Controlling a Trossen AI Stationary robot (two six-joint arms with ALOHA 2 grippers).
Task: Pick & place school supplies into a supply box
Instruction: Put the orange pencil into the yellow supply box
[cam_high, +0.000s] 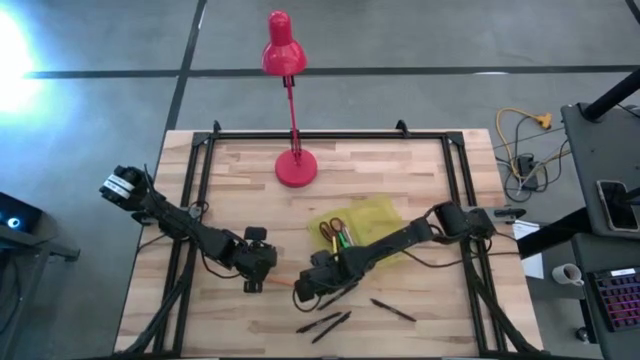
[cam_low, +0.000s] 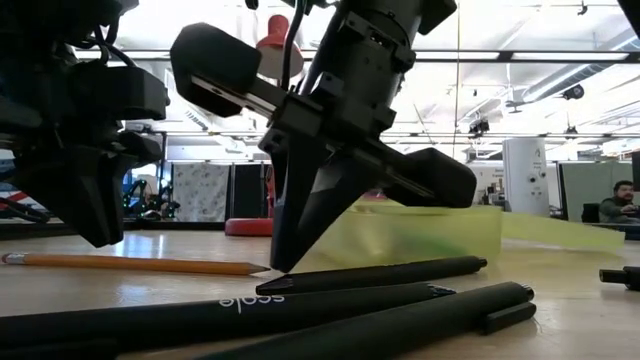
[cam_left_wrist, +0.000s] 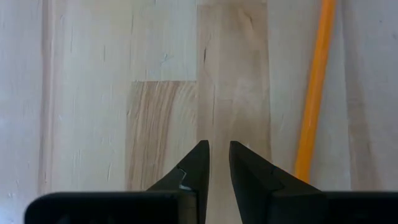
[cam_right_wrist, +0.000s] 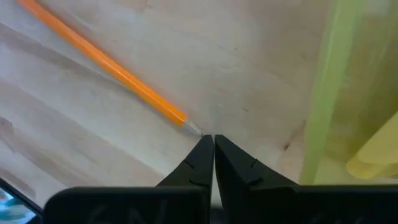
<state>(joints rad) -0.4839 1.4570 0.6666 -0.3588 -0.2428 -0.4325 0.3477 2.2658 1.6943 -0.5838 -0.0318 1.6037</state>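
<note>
An orange pencil (cam_high: 280, 285) lies flat on the wooden table between my two grippers. My right gripper (cam_right_wrist: 208, 140) is shut, pointing steeply down, its tips right at the pencil's sharpened tip (cam_right_wrist: 193, 128). My left gripper (cam_left_wrist: 219, 149) hovers beside the pencil's (cam_left_wrist: 314, 93) other end, fingers slightly apart with nothing between them. The yellow-green supply box (cam_high: 385, 215) lies open behind my right gripper, with red-handled scissors (cam_high: 330, 228) and a green marker (cam_high: 343, 240) in it. Four black pens (cam_high: 335, 322) lie near the table's front edge. My right gripper's shut fingertips (cam_low: 282, 262) come down from above to the tabletop just beside the pencil's sharpened tip (cam_low: 255, 268). Whether they touch the pencil, I cannot tell. The pencil lies flat on the table.
A red desk lamp (cam_high: 295, 165) stands on its base at the table's far middle. A black frame (cam_high: 330, 135) runs along the table's far and side edges. Bare wood shows at the near left and far right.
</note>
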